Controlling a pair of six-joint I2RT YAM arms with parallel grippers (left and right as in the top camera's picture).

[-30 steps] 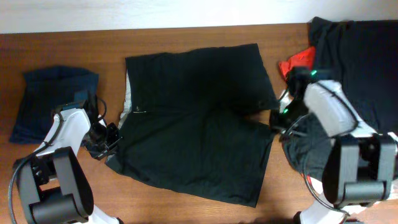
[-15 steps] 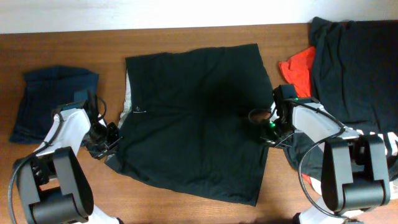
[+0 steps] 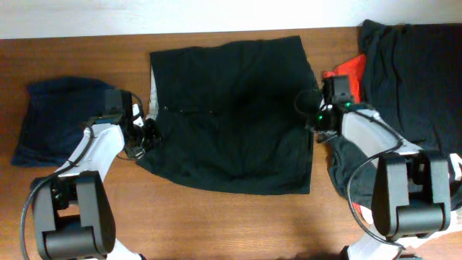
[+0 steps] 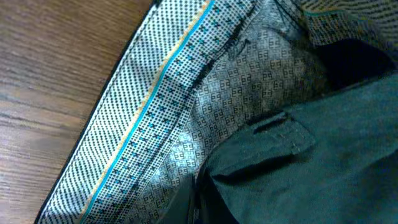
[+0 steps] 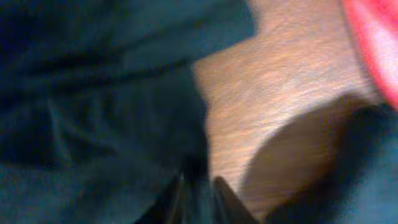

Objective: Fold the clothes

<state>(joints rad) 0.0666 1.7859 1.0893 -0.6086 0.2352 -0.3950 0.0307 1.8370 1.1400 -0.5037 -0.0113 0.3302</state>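
The wide black shorts (image 3: 231, 115) lie spread in the middle of the table, their whitish patterned waistband lining (image 3: 152, 94) showing at the left edge. My left gripper (image 3: 146, 134) is shut on the shorts' left edge. In the left wrist view its fingers (image 4: 199, 208) pinch black cloth beside the dotted lining (image 4: 186, 106). My right gripper (image 3: 312, 115) is slightly open at the shorts' right edge. The right wrist view is blurred and shows its fingers (image 5: 199, 193) slightly apart at black cloth (image 5: 93, 112) next to bare wood.
A dark navy garment (image 3: 58, 119) lies at the far left. A red piece (image 3: 348, 76) and a large black garment (image 3: 419, 72) lie at the right, and dark cloth with white lettering (image 3: 453, 165) lies by the right edge. Bare wood (image 3: 216, 224) runs along the front.
Both grippers have moved toward the far side of the table with the shorts' side edges. The shorts now lie farther back and cover less of the table front to back.
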